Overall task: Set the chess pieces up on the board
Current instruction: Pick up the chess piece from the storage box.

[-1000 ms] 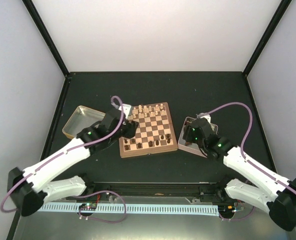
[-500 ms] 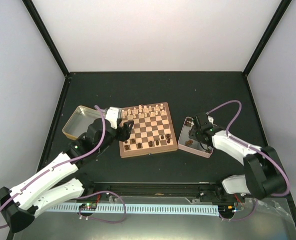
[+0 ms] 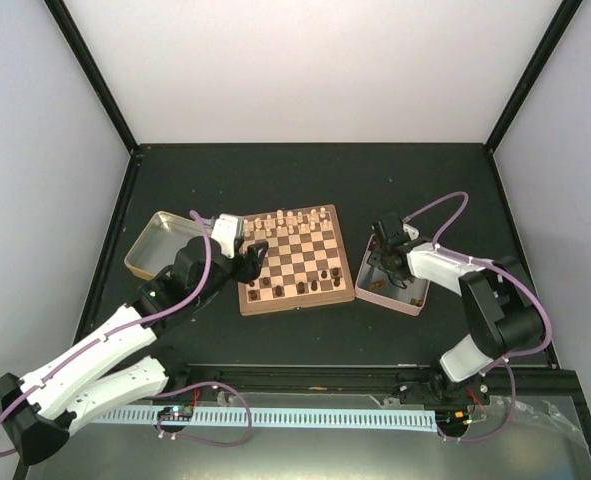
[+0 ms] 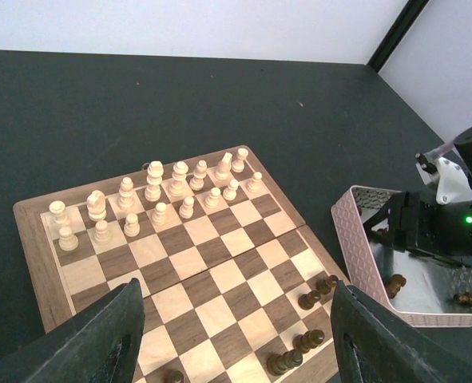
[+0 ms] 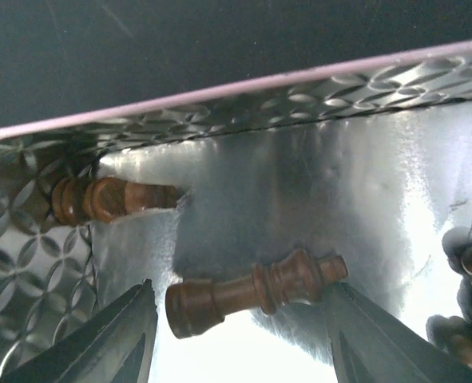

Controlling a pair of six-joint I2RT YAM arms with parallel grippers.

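The board (image 3: 297,303) lies mid-table. Cream chess pieces (image 4: 154,191) stand in two rows along its far edge, and several dark chess pieces (image 4: 299,341) stand near its near edge. My left gripper (image 3: 254,254) hovers open over the board's left side, nothing between its fingers (image 4: 108,335). My right gripper (image 3: 383,262) reaches down into the pink-rimmed tray (image 3: 416,305). In the right wrist view a dark piece (image 5: 255,291) lies on its side between the open fingers (image 5: 124,335), which sit just off each end. A second dark piece (image 5: 108,199) lies by the tray wall.
A yellow-rimmed metal tin (image 3: 147,262) sits left of the board, beside my left arm. More dark pieces (image 5: 467,271) lie at the tray's right side. Black frame posts stand at the table's corners. Cables loop above both wrists.
The right arm has stretched forward and its gripper has dropped deeper into the tray. The left gripper drew back slightly to the board's left edge and has since stayed put.
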